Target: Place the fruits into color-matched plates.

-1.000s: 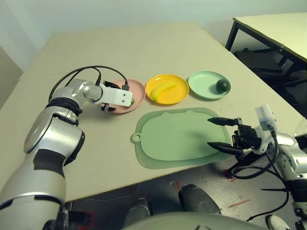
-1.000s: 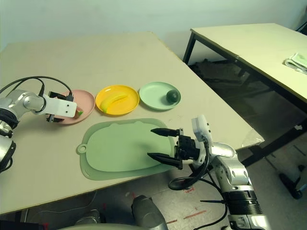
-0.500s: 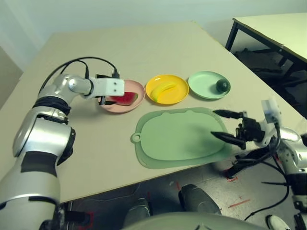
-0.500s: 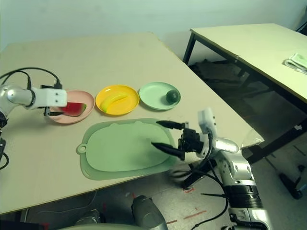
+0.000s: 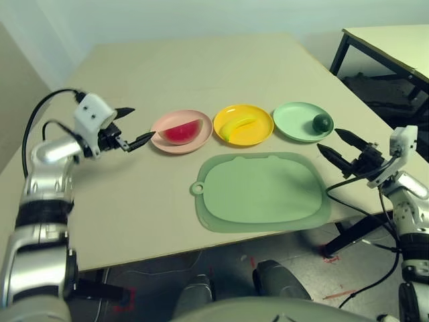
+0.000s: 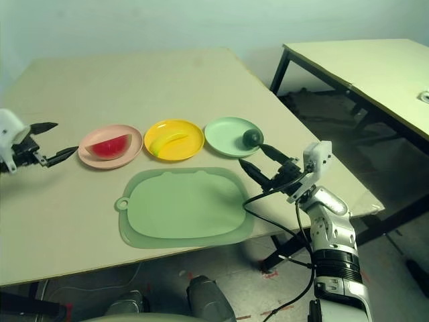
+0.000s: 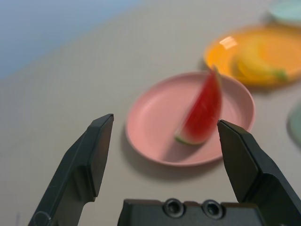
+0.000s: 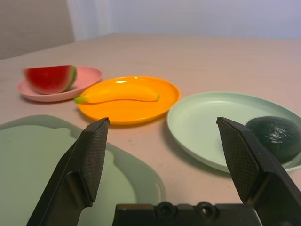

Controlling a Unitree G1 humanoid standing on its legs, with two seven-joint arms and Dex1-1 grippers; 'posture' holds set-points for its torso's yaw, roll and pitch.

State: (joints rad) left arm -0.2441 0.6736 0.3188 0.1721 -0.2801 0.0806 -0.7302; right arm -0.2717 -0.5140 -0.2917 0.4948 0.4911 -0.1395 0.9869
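Beige tabletop (image 5: 201, 74) runs bare across the upper frame. At left-centre, the left gripper (image 5: 131, 126) hangs spread wide and empty, near the pink plate (image 5: 163, 139) holding the watermelon wedge (image 5: 181, 131). At right-centre, the right gripper (image 5: 340, 147) gapes empty beside the table's right edge, near the green plate (image 5: 293, 119) with the avocado (image 5: 322, 123). Between them, the banana (image 5: 238, 126) lies in the yellow plate (image 5: 258, 133). Below centre, the green mat (image 5: 261, 194) lies near the table's front edge.
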